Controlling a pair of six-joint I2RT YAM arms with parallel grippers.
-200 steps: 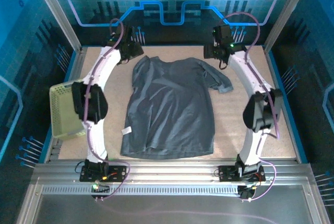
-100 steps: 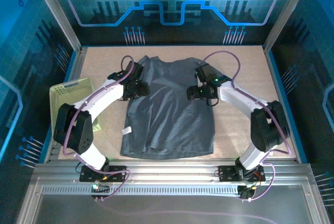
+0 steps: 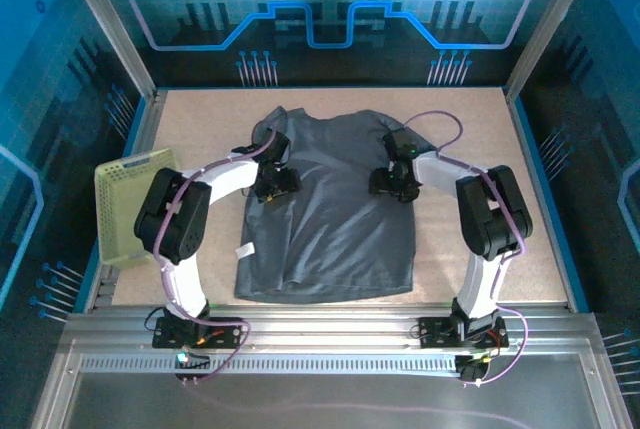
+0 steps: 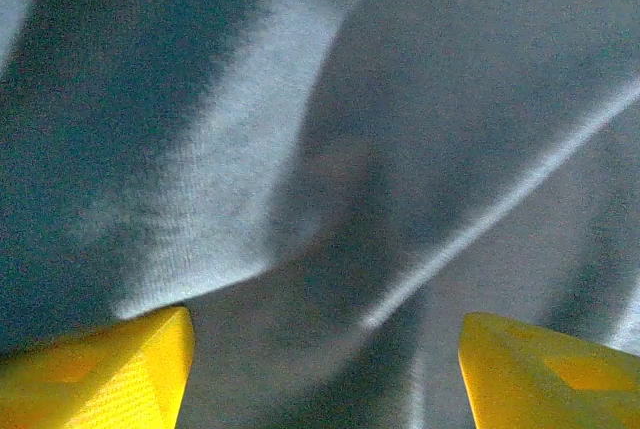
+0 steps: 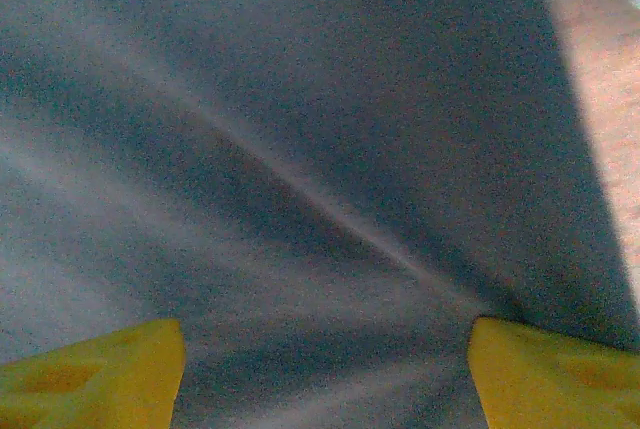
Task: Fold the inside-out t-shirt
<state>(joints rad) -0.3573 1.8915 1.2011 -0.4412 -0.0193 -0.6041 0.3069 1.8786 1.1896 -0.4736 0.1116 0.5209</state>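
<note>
As the t-shirt (image 3: 325, 224) is limp and light, my left gripper (image 4: 325, 349) and right gripper (image 5: 325, 354), both spread, should pinch mid-frame creases.

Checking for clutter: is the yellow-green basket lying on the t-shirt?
No, the basket sits at the left edge of the table, apart from the t-shirt.

You can't read the weave of the t-shirt (image 4: 330, 149), it's smeared. Fingertips (image 4: 100, 369) of your left gripper (image 4: 325, 364) and right gripper (image 5: 325, 369) get chopped by the bottom edge. Your left arm (image 3: 175, 219) hides part of the basket (image 3: 125, 199) at the left edge of the table (image 3: 200, 114).
</note>
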